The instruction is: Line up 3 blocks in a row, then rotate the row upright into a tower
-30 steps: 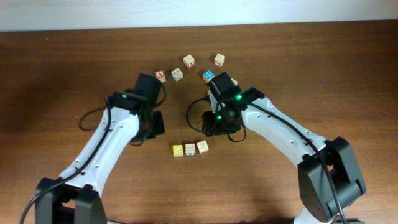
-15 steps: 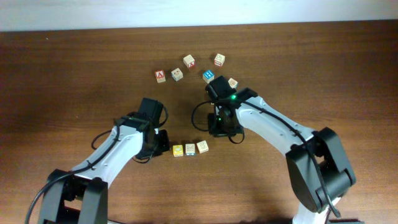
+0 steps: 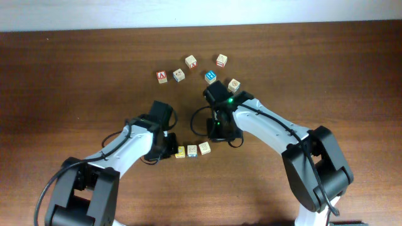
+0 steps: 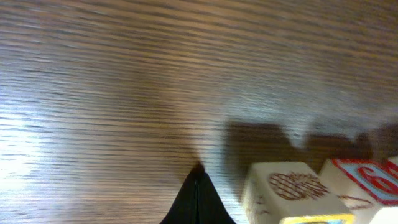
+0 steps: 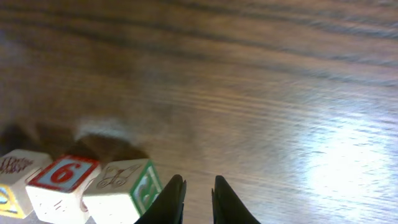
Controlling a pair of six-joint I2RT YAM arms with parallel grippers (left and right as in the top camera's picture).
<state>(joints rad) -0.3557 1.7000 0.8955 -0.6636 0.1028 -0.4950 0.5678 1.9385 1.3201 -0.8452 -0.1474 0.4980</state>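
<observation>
Blocks: three small wooden cubes (image 3: 192,150) stand in a closely spaced row on the surface (image 3: 339,56), at about 6 o'clock from its middle.
Faces: the 9 o'clock end block (image 3: 180,152) has a yellow top, the middle block (image 5: 62,177) a red "6", and the 3 o'clock end block (image 5: 124,182) a greenish print.
Handling: probably light, rigid and smooth-faced. They would be easy to nudge or tip, and turning one may bump its close neighbour.
Where to hold: best judged as across two opposite flat sides, from above. The end blocks each offer a free side, while the middle one is boxed in.
Left tool (image 4: 197,186): fingers pressed together, holding nothing. It sits low, just at 9 o'clock of the yellow-topped block.
Right tool (image 5: 198,194): fingers nearly together with a slim gap and nothing between them. It sits at about 1 o'clock of the row, near the greenish block.
Arm pose: both arms reach inward from the 6 o'clock edge, wrists tipped down, converging on the row.
Other cubes (image 3: 191,61): a loose cluster at 12 o'clock, well apart.
</observation>
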